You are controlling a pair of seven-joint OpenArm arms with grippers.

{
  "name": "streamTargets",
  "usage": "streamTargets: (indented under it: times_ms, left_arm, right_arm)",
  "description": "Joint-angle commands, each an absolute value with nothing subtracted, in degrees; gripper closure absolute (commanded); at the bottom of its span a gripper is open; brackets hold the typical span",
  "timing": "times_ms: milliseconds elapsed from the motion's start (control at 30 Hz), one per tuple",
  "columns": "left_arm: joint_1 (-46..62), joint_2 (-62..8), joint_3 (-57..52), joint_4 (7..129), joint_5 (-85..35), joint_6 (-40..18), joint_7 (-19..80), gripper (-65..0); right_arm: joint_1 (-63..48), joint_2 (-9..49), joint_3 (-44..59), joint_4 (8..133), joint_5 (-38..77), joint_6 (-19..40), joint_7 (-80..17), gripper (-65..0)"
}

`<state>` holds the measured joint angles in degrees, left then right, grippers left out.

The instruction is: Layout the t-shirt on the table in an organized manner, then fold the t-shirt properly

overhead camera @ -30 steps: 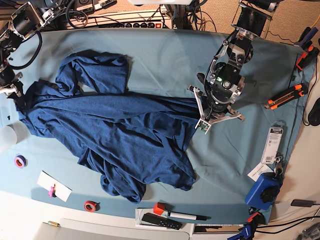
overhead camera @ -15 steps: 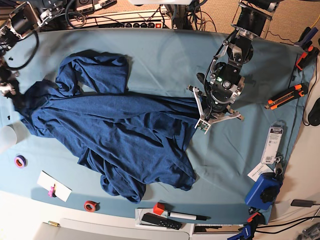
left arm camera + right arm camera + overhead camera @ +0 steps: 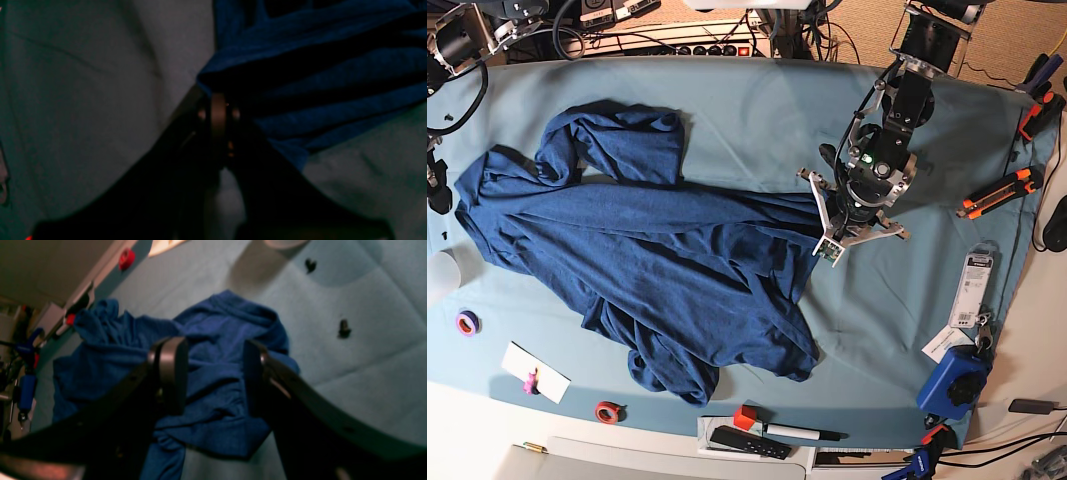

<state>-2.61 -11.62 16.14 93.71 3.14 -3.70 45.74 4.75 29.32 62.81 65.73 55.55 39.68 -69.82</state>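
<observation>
Spreading the shirt flat before any fold

My left claw (image 3: pixel 852 212) is clamped on the shirt (image 3: pixel 647 265) hem; my right claw (image 3: pixel 213 373) gapes empty above the opposite edge. The shirt lies crumpled across the table (image 3: pixel 757 110). I judge the right should regrip a corner and pull away from the left, low and slow.

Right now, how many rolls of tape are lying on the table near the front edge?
2. A purple roll sits at the table's front-left, beside the t-shirt; a red roll lies further along the front edge. Others may be hidden under the shirt.
</observation>
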Motion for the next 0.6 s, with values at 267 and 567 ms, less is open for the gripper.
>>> streamTargets:
  times_ms: [267, 567]
  left_arm:
    - [-3.49, -11.57, 15.99, 94.54, 2.94, -3.75, 44.12, 0.0]
    - [-3.49, -11.25, 15.99, 94.54, 1.83, -3.95, 44.03, 0.0]
  right_arm:
    - [1.67, 30.72, 63.0, 66.76, 85.0, 40.0, -80.0, -27.0]
    - [-6.31, 23.16, 63.02, 66.81, 85.0, 40.0, -80.0, -27.0]
